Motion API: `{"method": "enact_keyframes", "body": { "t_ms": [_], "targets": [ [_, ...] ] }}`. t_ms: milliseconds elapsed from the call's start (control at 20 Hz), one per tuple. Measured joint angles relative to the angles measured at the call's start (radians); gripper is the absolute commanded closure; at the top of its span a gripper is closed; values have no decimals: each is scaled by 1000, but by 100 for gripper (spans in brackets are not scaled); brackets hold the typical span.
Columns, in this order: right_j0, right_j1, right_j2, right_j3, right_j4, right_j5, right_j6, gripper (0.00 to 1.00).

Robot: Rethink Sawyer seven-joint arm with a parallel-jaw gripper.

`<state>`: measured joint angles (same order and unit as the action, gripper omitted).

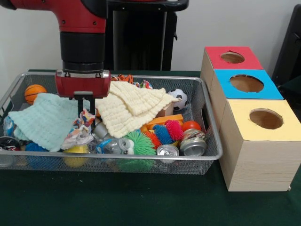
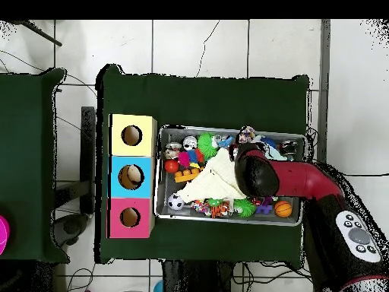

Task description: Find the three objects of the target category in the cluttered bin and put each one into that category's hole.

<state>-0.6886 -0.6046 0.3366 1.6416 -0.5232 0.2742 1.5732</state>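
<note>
The bin (image 1: 212, 123) sits on the green table (image 1: 141, 202), and everything below is placed against it. The arm (image 1: 82, 28) comes down over the bin's left half in the front view. Its gripper (image 1: 85, 106) hangs low inside the bin, dark fingers (image 1: 81, 103) close together at the top of a film wad; whether they are spread or pinching anything I cannot tell.

Three boxes stand in a row just beside the bin's right end. The yellow box (image 1: 256, 146) is nearest the camera, the blue box (image 1: 247, 84) sits behind it, and the red box (image 1: 230, 59) is farthest back. The hole (image 1: 266, 118) in the yellow top is open and round.

Inside the bin, a cream cloth (image 1: 134, 107) lies draped across the middle, and a mint cloth (image 1: 47, 120) covers the left part. One film wad (image 1: 79, 129) with confetti print lies between the two cloths, directly under the gripper. I cannot pick out the other two wads.

Along the bin's front wall lie two cans (image 1: 186, 147) on the right, with a green spiky ball (image 1: 139, 143) to their left. Blue and pink spiky balls (image 1: 168, 132) sit just behind the cans. A small basketball (image 1: 35, 92) rests in the bin's far left corner, and a soccer ball (image 1: 178, 98) sits near the far right.
</note>
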Motion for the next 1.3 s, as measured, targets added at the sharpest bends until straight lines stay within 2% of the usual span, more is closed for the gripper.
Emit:
{"method": "enact_keyframes", "body": {
  "t_ms": [700, 1050, 1300],
  "targets": [
    [2, -111, -6, 72, 83, 0, 0, 100],
    [2, -158, -6, 75, 123, 13, 0, 100],
    [2, -218, -6, 91, 159, 36, 0, 100]
  ]
}}
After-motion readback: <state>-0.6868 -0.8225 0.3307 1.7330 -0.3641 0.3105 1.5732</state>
